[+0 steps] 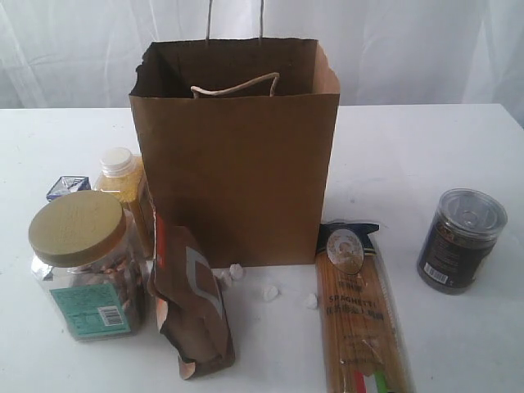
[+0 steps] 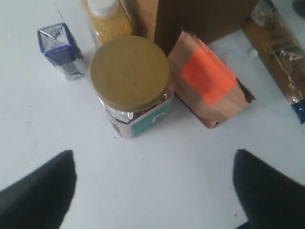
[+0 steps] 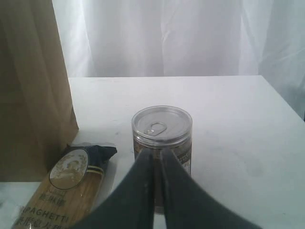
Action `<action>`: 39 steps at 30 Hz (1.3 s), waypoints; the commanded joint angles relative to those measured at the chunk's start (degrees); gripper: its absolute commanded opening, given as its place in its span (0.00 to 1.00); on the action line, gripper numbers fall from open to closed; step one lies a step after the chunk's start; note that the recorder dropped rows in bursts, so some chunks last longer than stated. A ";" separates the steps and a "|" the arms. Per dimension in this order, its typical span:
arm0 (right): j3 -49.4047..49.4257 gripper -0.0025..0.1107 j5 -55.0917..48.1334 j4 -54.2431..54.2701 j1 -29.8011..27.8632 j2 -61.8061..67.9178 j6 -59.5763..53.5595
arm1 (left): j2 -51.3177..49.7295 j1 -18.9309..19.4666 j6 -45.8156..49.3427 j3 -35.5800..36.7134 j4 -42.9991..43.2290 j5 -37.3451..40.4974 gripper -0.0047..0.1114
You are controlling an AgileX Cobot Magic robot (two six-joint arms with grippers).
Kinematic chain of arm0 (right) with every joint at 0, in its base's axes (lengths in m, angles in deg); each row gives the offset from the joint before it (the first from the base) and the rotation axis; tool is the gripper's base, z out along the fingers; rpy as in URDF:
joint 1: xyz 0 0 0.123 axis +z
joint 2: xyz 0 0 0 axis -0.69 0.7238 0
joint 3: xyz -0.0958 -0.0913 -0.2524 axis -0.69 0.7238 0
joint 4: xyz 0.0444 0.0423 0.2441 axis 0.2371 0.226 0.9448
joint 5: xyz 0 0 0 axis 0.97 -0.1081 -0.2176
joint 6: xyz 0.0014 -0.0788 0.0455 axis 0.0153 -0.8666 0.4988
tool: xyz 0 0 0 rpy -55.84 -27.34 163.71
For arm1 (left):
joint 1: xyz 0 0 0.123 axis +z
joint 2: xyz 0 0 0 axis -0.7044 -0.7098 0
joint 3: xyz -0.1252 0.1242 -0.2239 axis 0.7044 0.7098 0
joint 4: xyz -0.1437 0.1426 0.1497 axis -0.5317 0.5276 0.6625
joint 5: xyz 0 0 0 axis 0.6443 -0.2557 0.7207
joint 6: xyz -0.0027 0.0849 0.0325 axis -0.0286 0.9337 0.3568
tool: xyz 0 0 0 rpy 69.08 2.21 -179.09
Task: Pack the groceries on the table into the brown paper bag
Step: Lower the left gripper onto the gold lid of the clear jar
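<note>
The brown paper bag (image 1: 237, 155) stands open mid-table. Left of it are the clear jar with tan lid (image 1: 80, 260), the yellow-filled bottle (image 1: 123, 184), the small blue-white carton (image 1: 67, 187) and the brown-orange foil pouch (image 1: 192, 303). The spaghetti packet (image 1: 356, 307) lies at the right of the bag, and the dark clear-lidded jar (image 1: 458, 240) stands farther right. My left gripper (image 2: 155, 191) is open, above bare table short of the tan-lidded jar (image 2: 131, 83). My right gripper (image 3: 156, 157) is shut and empty, in front of the dark jar (image 3: 163, 133). Neither gripper shows in the exterior view.
Small white crumbs (image 1: 266, 291) lie on the white table (image 1: 409, 147) before the bag. A white curtain hangs behind the table. The left wrist view also shows the carton (image 2: 62, 50), bottle (image 2: 107, 19) and pouch (image 2: 209, 81); the spaghetti packet (image 3: 71, 191) shows in the right wrist view.
</note>
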 commanded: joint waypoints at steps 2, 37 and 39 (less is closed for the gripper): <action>0.32 0.07 0.82 -0.10 0.08 -0.38 -0.43 | -13.03 0.14 6.21 -0.24 -3.34 -2.42 0.95; 0.32 0.07 0.82 -0.10 0.08 -0.38 -0.43 | -35.89 -2.59 6.96 -9.67 0.15 -4.09 0.94; 0.32 0.07 0.82 -0.10 0.08 -0.38 -0.43 | -36.27 -3.25 6.57 -9.67 1.58 -4.09 0.94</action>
